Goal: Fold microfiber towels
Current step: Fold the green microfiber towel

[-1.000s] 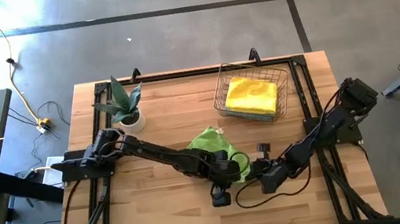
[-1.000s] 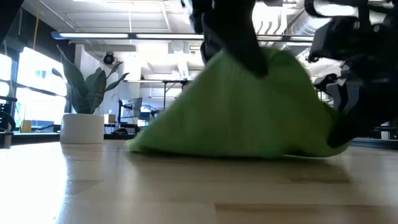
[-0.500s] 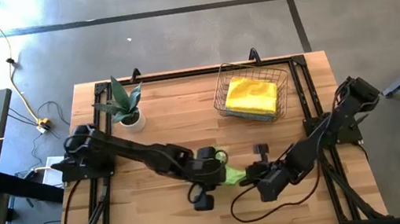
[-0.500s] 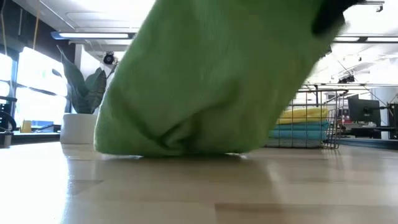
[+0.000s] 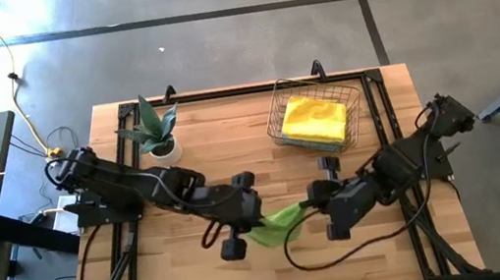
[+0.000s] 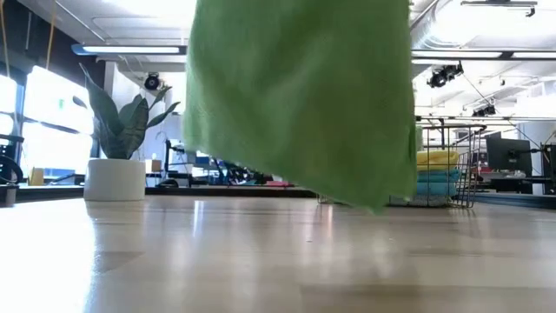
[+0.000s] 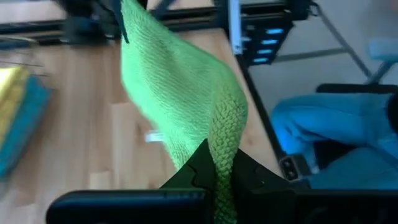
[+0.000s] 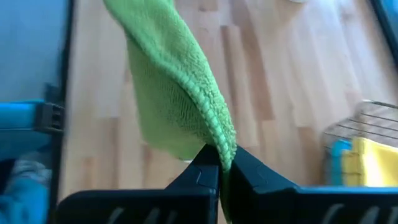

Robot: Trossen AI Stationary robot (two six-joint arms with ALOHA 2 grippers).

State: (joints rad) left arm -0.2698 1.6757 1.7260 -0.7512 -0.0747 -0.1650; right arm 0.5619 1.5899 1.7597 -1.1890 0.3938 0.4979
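Basket point(image 5: 358, 116) holds yellow and teal towels point(image 5: 314, 119); both jaws clench the lime towel point(image 5: 277, 223).

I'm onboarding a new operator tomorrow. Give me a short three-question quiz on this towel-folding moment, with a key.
1. True or false: the lime green towel lies flat on the table.
2. What grips the towel? A) left gripper only B) right gripper only C) both
3. Fill in: the yellow towel lies in the wire ____.

Key
1. False: the low view shows it hanging clear of the tabletop.
2. C: each gripper pinches an edge.
3. basket
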